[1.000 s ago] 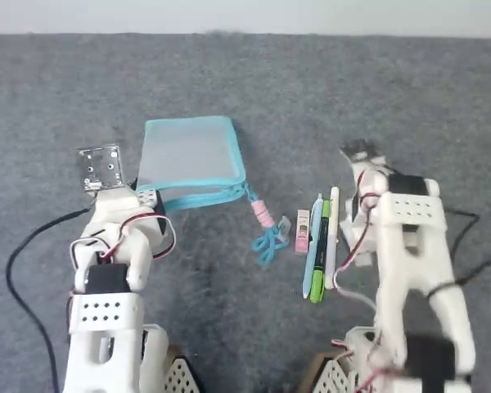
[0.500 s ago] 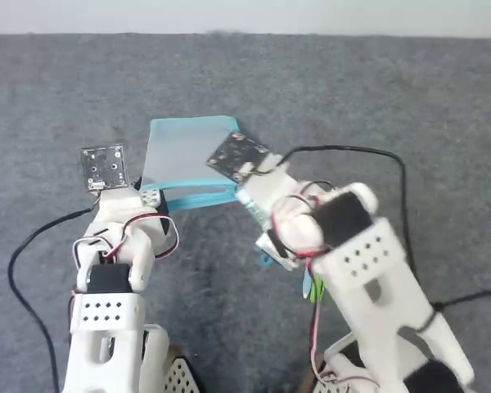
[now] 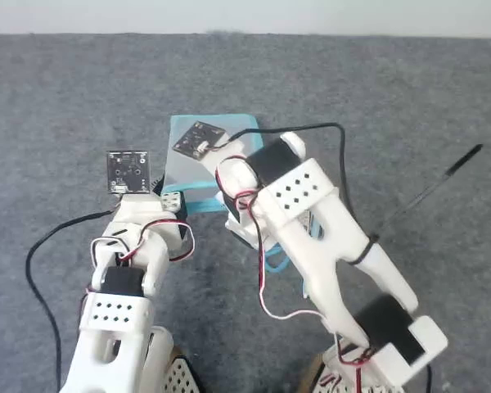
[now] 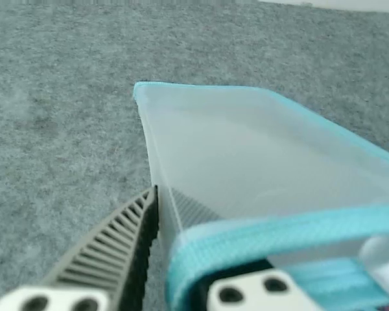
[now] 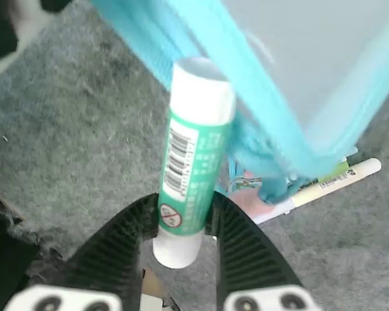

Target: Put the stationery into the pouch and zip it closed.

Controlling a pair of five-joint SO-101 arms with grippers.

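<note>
Grips a glue stick (image 5: pixel 194 149) in the right pincer (image 5: pixel 181 206), beside the pouch (image 4: pixel 246 162). Pinches the pouch's edge in the left pincer (image 4: pixel 172 240).

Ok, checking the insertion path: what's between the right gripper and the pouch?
Only the green glue stick, clamped in the right gripper: in the right wrist view its far end reaches the teal zipper edge of the pouch.

Glue stick (image 5: pixel 193 162) at the pouch (image 5: pixel 311 65) mouth (pens (image 5: pixel 340 173) beside it, on the table (image 5: pixel 71 129)).
</note>
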